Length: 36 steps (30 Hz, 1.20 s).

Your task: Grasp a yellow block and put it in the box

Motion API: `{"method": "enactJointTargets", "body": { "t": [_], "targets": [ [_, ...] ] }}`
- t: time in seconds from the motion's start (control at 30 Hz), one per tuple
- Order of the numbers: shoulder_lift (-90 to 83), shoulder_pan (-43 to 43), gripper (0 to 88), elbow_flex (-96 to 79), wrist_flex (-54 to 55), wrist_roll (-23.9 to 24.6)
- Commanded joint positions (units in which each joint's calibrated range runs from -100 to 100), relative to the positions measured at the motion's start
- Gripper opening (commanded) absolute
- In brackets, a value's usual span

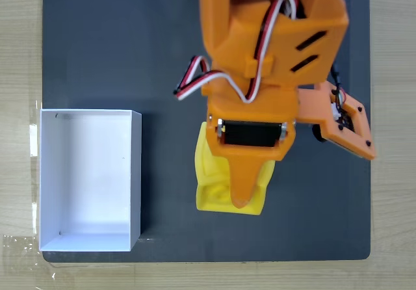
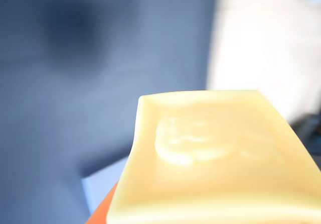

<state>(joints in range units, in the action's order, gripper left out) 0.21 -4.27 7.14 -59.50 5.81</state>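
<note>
In the fixed view the yellow block point(image 1: 211, 170) sits under my orange gripper point(image 1: 238, 197), right of the white box point(image 1: 91, 173) with a strip of dark mat between them. One orange finger point(image 1: 244, 179) lies across the block's top and points toward the mat's near edge; the other finger is hidden beneath. The block looks large and tilted, as if raised off the mat. In the wrist view the yellow block point(image 2: 210, 148) is blurred and very close, its raised stud showing, with a sliver of orange finger point(image 2: 103, 211) below it. The gripper is shut on the block.
A dark grey mat point(image 1: 117, 43) covers the wooden table point(image 1: 19, 56). The box is open-topped and stands at the mat's left edge. An orange bracket point(image 1: 348, 124) juts from the arm's right side. Bare mat lies left of the arm and above the box.
</note>
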Motion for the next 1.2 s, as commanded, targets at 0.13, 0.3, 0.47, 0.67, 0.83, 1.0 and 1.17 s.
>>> {"method": "enactJointTargets", "body": {
  "t": [0.13, 0.3, 0.47, 0.67, 0.83, 1.0, 1.17],
  "targets": [
    [-10.1, -10.4, 18.5, -0.7, 18.5, -0.2],
    [-5.9, -17.9, 18.5, -2.3, 22.9, -3.2],
    [2.3, -22.1, 18.5, -0.9, 23.4, -5.8],
    [10.8, -23.4, 18.5, -0.8, 26.0, -8.0],
    [15.1, -23.9, 18.5, -0.8, 29.2, -8.2],
    [19.2, -24.4, 18.5, -0.8, 29.2, -8.2],
    [21.9, -24.4, 18.5, -0.8, 29.2, -8.6]
  ]
}}
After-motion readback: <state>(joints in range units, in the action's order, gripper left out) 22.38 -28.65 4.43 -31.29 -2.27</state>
